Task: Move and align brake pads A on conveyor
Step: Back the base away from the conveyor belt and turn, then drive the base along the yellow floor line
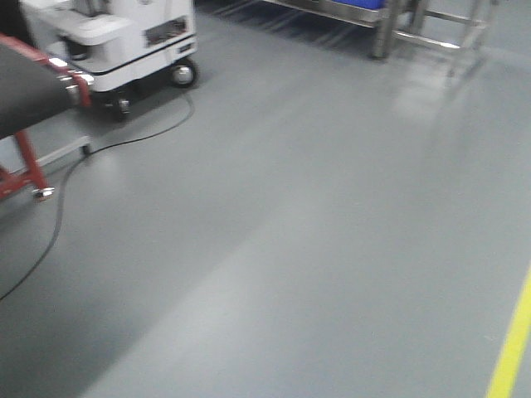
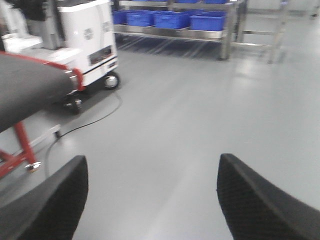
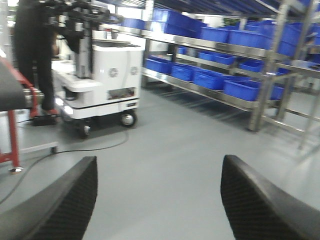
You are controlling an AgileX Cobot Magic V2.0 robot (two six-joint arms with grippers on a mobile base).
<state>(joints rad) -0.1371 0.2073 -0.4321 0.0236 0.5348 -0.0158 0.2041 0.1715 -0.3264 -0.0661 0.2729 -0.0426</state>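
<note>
No brake pads A are in view. The end of the conveyor [image 1: 25,91], a dark charcoal belt on a red frame, shows at the far left; the left wrist view has the conveyor [image 2: 30,90] at its left too, and the right wrist view catches only the conveyor's edge [image 3: 9,90]. My left gripper [image 2: 151,165] is open, its two black fingers wide apart over bare grey floor, with nothing between them. My right gripper [image 3: 159,162] is open as well and holds nothing. Both grippers are well to the right of the belt.
A white wheeled robot base [image 1: 124,41] stands behind the conveyor, with a black cable [image 1: 141,137] trailing over the floor. A person in dark clothes [image 3: 35,55] stands beside it. Steel shelving with blue bins [image 3: 225,80] lines the back. A yellow floor line [image 1: 513,348] runs at right.
</note>
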